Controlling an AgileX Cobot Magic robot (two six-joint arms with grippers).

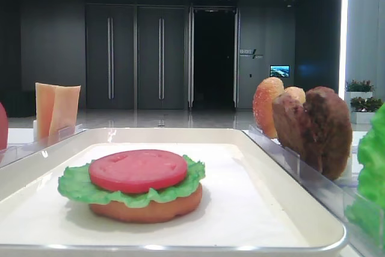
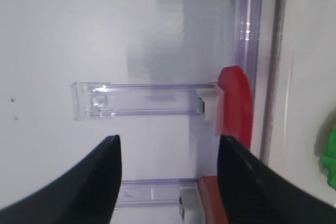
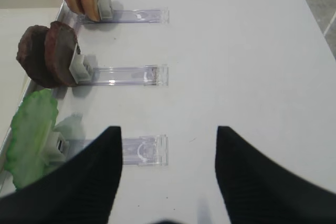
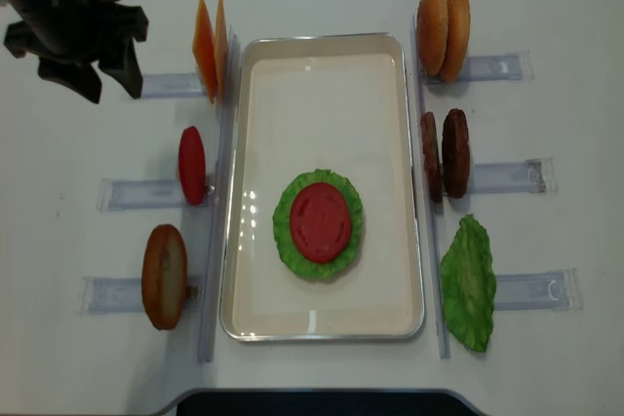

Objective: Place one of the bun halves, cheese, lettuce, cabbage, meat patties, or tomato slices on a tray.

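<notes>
1. A bun half (image 4: 317, 262), lettuce (image 4: 285, 231) and tomato slice (image 4: 321, 222) are lying stacked mid-tray (image 4: 322, 60); a patty or cheese probably follows.
2. The next move is calling for a reach to the meat patties (image 4: 444, 155).
3. The left gripper (image 4: 86, 63) is hovering wide open and empty by the cheese (image 4: 211, 47); the right gripper (image 3: 168, 156) is gaping empty too.

Bright even light, mostly sharp wrist views

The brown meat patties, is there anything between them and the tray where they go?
Not much. The meat patties stand on edge in a clear holder right beside the tray. Only the holder's clear wall and the tray's raised rim lie between. On the tray, a bun half, lettuce and tomato slice sit stacked.
</notes>
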